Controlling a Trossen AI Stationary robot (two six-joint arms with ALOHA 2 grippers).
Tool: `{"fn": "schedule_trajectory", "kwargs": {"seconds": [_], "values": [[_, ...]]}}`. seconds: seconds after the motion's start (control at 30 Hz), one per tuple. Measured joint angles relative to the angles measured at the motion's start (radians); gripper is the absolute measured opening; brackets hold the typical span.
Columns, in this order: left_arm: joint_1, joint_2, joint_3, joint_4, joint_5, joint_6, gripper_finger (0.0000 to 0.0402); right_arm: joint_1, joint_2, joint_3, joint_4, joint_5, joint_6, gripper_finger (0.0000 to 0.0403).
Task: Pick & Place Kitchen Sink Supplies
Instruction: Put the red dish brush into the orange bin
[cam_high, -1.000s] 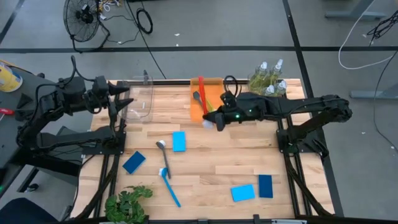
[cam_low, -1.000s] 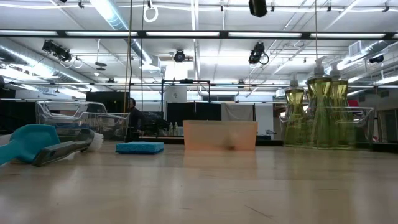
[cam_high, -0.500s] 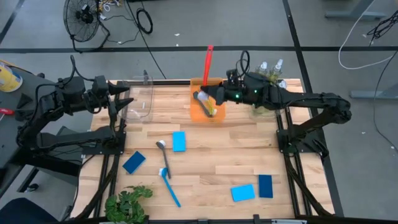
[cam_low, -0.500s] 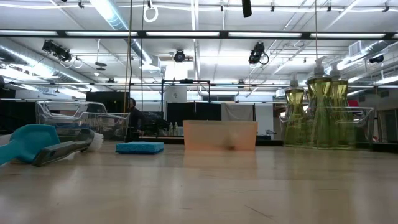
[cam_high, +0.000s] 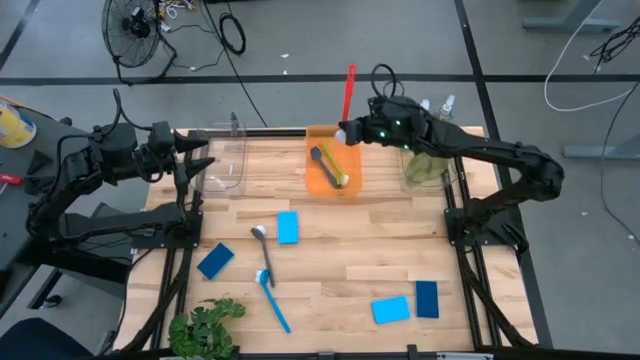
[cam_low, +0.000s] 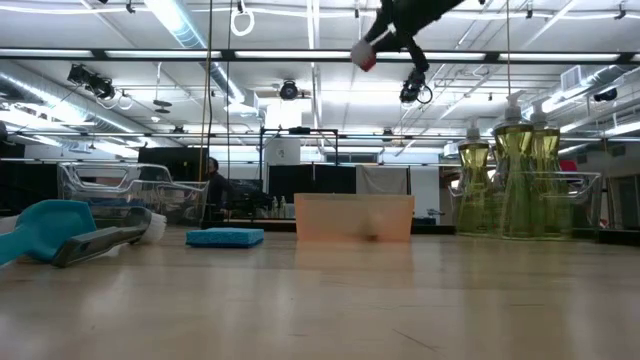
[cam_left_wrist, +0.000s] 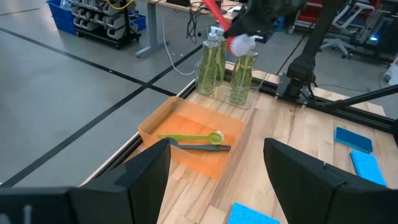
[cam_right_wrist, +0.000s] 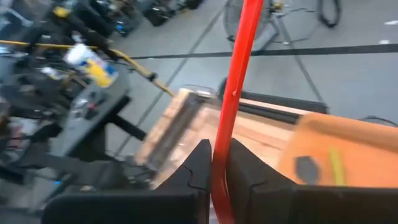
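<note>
Near edge, loose items: a light-blue sponge and a dark-blue sponge lie side by side on the desk; a blue brush lies near the plant. None of these is sorted yet.
Middle of desk, loose items: a dark-handled brush, a second light-blue sponge and a second dark-blue sponge lie close together. Judged as remaining work.
Far edge, done: the orange tray holds a yellow-green brush and a black brush. The pump bottles stand in a clear bin beside the tray.
In hand: the right pincer is clamped on the red brush, raised above the tray's far side with the handle pointing out past the desk edge.
Waiting: the left pincer, fingers spread wide and empty, sits at the clear bin at the far left.
Progress: judged under halfway; six items remain loose.
Hard to make out: the low view cuts off most of the right arm; the count of bottles and the contents of the left bin are unclear.
</note>
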Motion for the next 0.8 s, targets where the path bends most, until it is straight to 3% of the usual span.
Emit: {"fn": "schedule_trajectory", "kwargs": {"seconds": [0.4, 0.8], "values": [[0.000, 0.000, 0.000, 0.000, -0.023, -0.022, 0.0263, -0.085, 0.140, 0.000, -0.085, -0.009, -0.111, 0.0025], [0.000, 0.000, 0.000, -0.002, -0.034, -0.018, 0.0263, -0.109, 0.261, 0.000, -0.191, -0.124, -0.107, 0.0025]]}}
